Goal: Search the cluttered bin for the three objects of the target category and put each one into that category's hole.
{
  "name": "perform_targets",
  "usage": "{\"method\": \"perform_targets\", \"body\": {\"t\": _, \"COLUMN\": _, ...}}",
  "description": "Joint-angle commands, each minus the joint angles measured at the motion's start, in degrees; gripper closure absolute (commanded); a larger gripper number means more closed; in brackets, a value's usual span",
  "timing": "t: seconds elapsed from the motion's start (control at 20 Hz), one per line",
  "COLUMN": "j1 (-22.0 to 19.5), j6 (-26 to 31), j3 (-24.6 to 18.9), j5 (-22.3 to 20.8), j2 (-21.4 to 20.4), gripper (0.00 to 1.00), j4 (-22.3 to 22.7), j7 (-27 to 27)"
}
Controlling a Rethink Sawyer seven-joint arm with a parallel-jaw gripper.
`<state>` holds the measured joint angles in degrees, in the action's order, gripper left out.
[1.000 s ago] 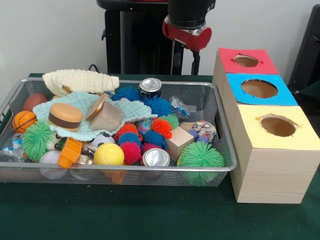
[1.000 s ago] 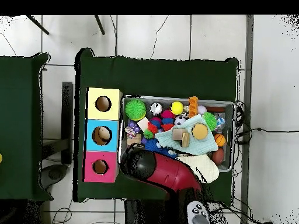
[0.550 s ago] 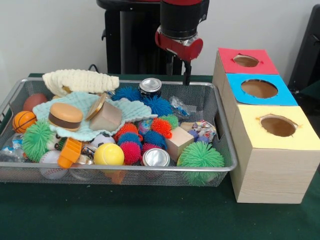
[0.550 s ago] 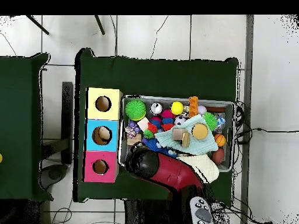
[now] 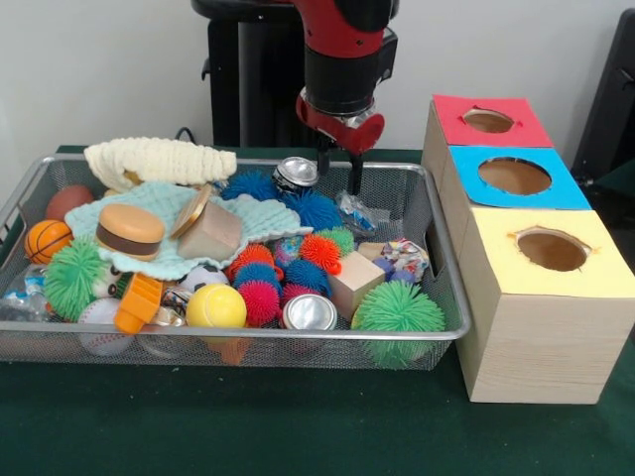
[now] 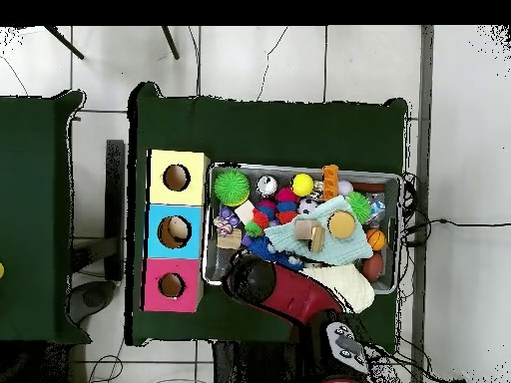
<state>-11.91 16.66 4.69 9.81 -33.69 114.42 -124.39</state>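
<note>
as you look across the table in the front view, your gripper hangs with its two fingers spread and nothing between them, low over the far side of the wire bin, just beside the tipped silver can and above the blue spiky balls. a second can lies near the front rim, and the pile looks full, so i judge the sorting is barely begun. from that side the red hole and yellow hole show no contents. looking straight down in the overhead view, the arm covers the bin's corner nearest the boxes, and you can see something pale inside the blue hole; i cannot tell what. which category is wanted isn't shown; the can seems the likely next pick.
</note>
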Motion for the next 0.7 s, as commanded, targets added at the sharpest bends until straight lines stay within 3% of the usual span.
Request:
{"method": "perform_targets", "body": {"t": 0.05, "j1": -1.62, "j6": -2.86, "j3": -4.29, "j5": -1.82, "j2": 2.60, "gripper": 1.00, "j4": -4.13, "j7": -3.39}}
{"method": "perform_targets", "body": {"t": 0.2, "j1": -1.32, "j6": -10.78, "j3": -4.35, "j5": -2.47, "j2": 2.31, "gripper": 1.00, "j4": -0.49, "j7": -6.43}}
{"method": "perform_targets", "body": {"t": 0.55, "j1": -4.95, "j6": -15.65, "j3": -7.07, "j5": -4.61, "j2": 2.87, "gripper": 1.00, "j4": 0.50, "j7": -6.21}}
{"method": "perform_targets", "body": {"t": 0.7, "j1": -4.44, "j6": -13.80, "j3": -6.61, "j5": -4.10, "j2": 1.37, "gripper": 1.00, "j4": 1.22, "j7": -6.34}}
